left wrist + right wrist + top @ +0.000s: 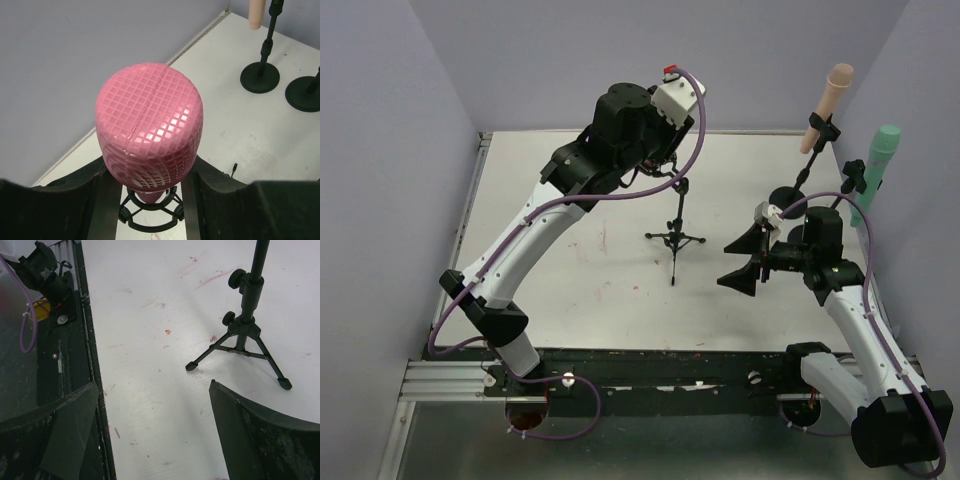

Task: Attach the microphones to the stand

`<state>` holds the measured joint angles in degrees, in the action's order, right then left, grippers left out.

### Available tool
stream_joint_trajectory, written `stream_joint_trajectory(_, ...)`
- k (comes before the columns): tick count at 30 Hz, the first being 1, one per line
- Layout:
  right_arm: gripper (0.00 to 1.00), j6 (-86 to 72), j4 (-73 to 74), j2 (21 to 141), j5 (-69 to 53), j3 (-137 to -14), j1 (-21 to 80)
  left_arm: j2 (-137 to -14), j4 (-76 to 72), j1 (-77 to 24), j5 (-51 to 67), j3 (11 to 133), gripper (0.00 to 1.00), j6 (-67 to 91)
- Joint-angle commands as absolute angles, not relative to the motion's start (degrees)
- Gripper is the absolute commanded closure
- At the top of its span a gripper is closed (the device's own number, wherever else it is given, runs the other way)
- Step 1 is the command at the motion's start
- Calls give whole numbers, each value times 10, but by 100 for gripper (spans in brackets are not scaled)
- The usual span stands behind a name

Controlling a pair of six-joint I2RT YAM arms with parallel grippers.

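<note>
White table point(582, 292); pink microphone point(149, 130) upright in left jaws, right jaws wide.

The tripod stand point(677, 236) stands at the centre of the table point(570, 290). The left arm point(535, 235) reaches in from 7 o'clock, with its wrist over the stand's top. The right gripper point(740, 262), at 3 o'clock of the stand, points to 9 o'clock with its jaws spread. The peach mic point(827, 105) and teal mic point(877, 170) sit tilted on other stands point(788, 198) at 2 o'clock.
</note>
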<state>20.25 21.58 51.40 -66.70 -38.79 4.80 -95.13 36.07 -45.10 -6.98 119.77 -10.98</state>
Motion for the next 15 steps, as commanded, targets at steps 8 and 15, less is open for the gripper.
stream_joint_trajectory(8, 0, 214, 219, 512, -658, -381, 47, -922, 329, -445, -63, 1132, 98, -76)
stream_joint_trajectory(15, 0, 216, 217, 514, -661, -381, 46, -897, 298, -439, -97, 1067, 83, -69)
